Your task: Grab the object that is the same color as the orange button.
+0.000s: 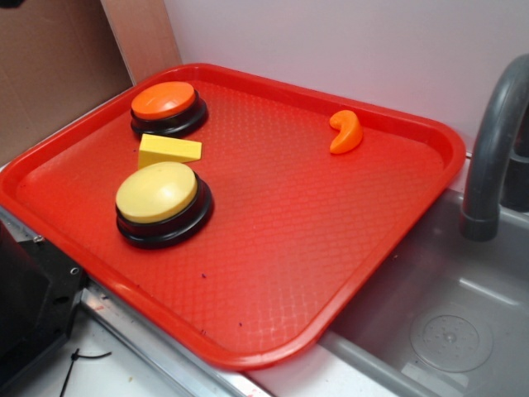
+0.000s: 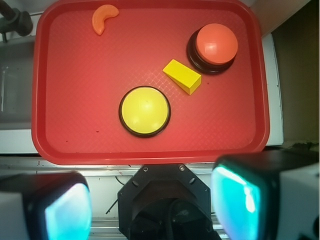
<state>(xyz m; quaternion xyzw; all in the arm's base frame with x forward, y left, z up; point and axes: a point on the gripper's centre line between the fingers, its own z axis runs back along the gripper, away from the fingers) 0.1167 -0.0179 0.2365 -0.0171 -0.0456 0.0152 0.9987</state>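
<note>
Orange crescent (image 2: 104,17) is lying alone near a tray (image 2: 75,145) corner, well apart from the orange button (image 2: 216,42); fingers (image 2: 67,212) are hovering released, grasping nothing.

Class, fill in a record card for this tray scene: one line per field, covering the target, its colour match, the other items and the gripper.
target: orange crescent, far corner of the red tray
colour match: orange button
other items: yellow button, yellow wedge block between the two buttons
gripper: open, high above the tray's near edge, holding nothing
sink and grey faucet: beside the tray
</note>
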